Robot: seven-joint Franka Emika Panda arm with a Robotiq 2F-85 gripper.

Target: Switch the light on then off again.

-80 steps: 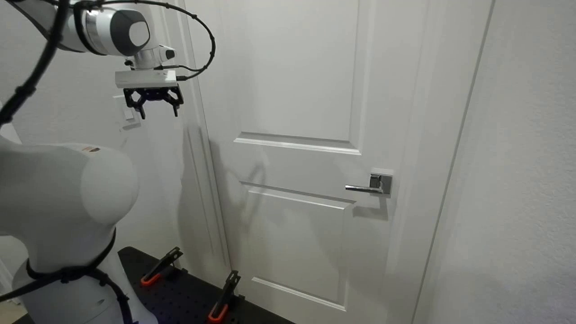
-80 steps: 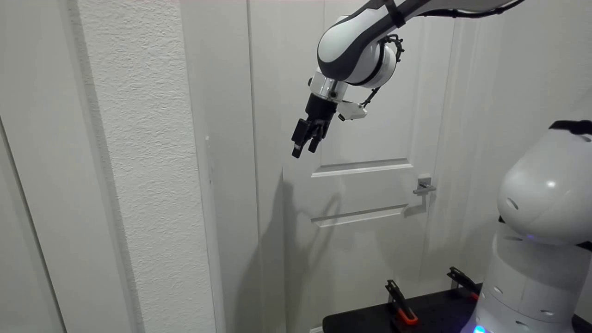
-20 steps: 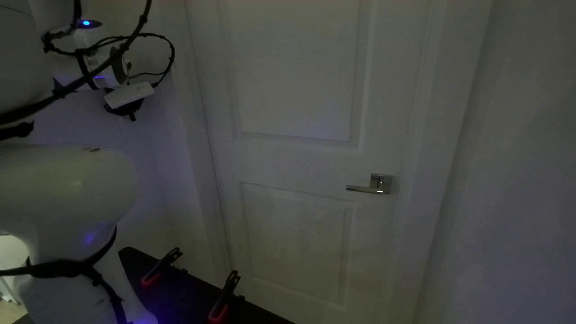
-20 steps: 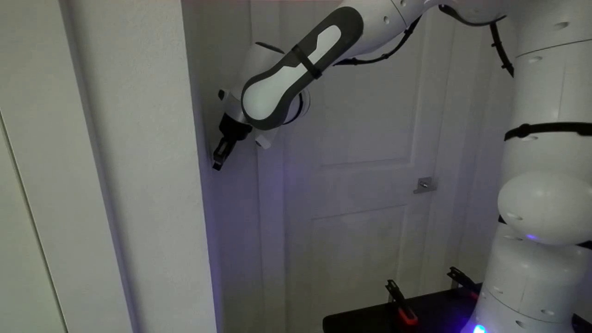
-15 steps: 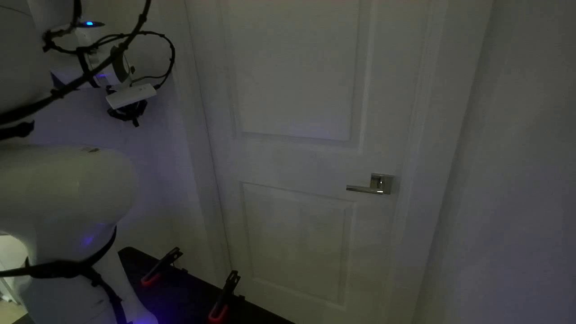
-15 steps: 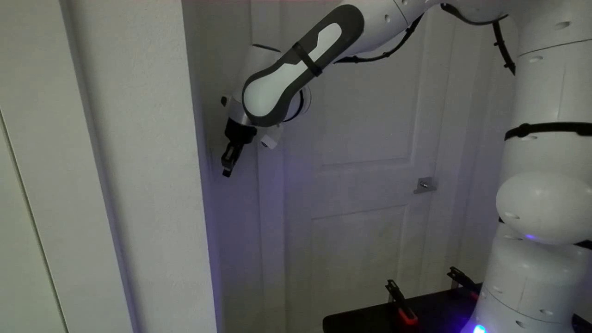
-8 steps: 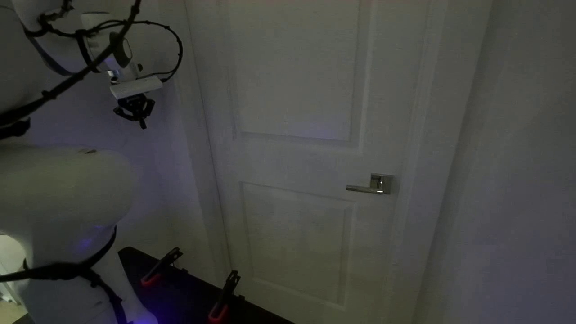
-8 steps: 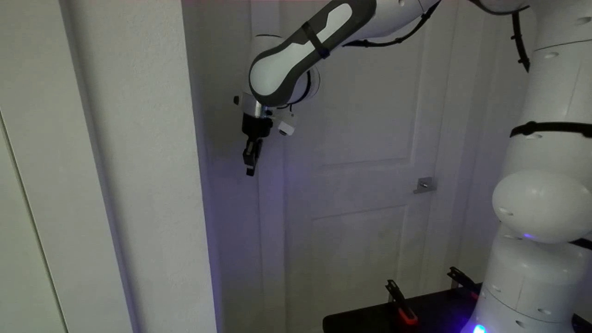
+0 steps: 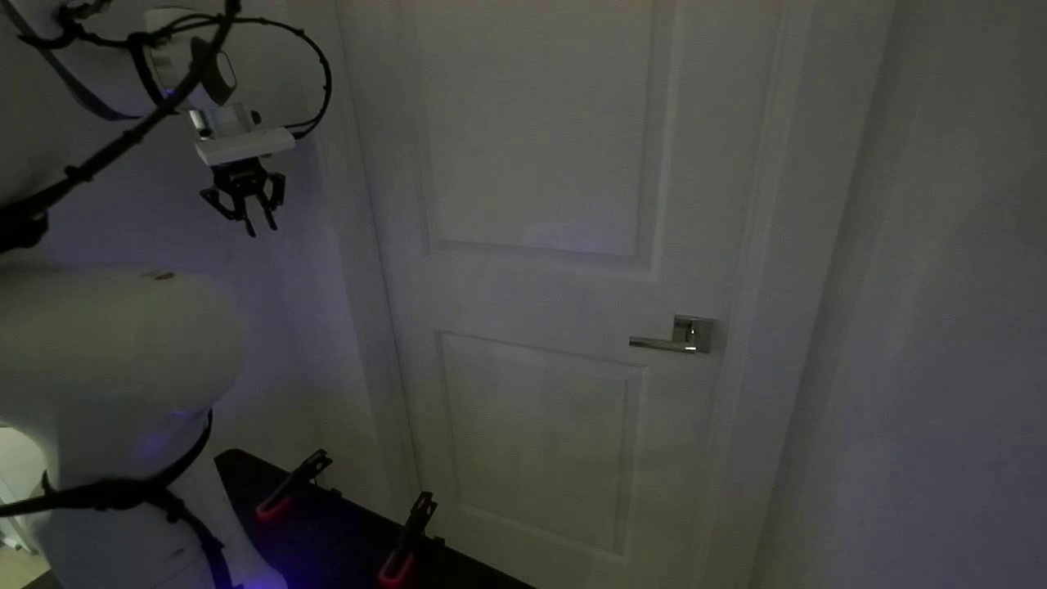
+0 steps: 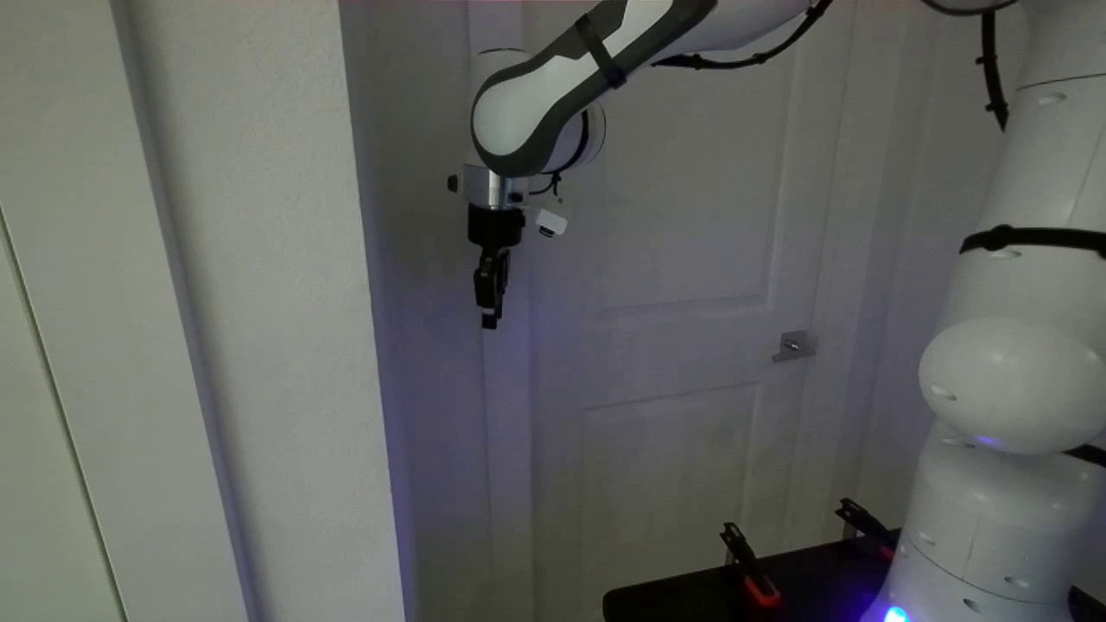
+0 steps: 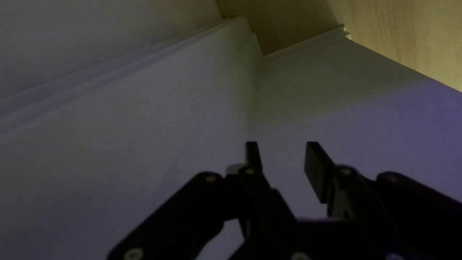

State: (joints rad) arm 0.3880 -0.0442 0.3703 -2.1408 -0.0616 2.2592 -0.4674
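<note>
The light itself is out of view, and the room stands dim with a bluish cast. Its switch cannot be made out in the dark; the arm may be covering it. My black gripper [image 9: 262,231] hangs in front of the wall left of the door in an exterior view. From another angle the gripper [image 10: 490,321] points straight down, apart from the wall corner. In the wrist view the gripper [image 11: 281,148] is partly open, with a gap between its fingers [image 11: 317,169] and nothing held there.
A white panelled door [image 9: 532,196] has a silver lever handle [image 9: 691,337]. Below is a black tabletop [image 9: 327,536] with clamps [image 9: 409,536] at its edge. A white wall corner [image 10: 363,285] stands close to the arm. Wooden floor [image 11: 397,32] shows at the wrist view's top right.
Since the oldest frames the room has gone from bright to dim. Over the last second the gripper has swung upright, away from the wall corner, and its shut fingers have parted.
</note>
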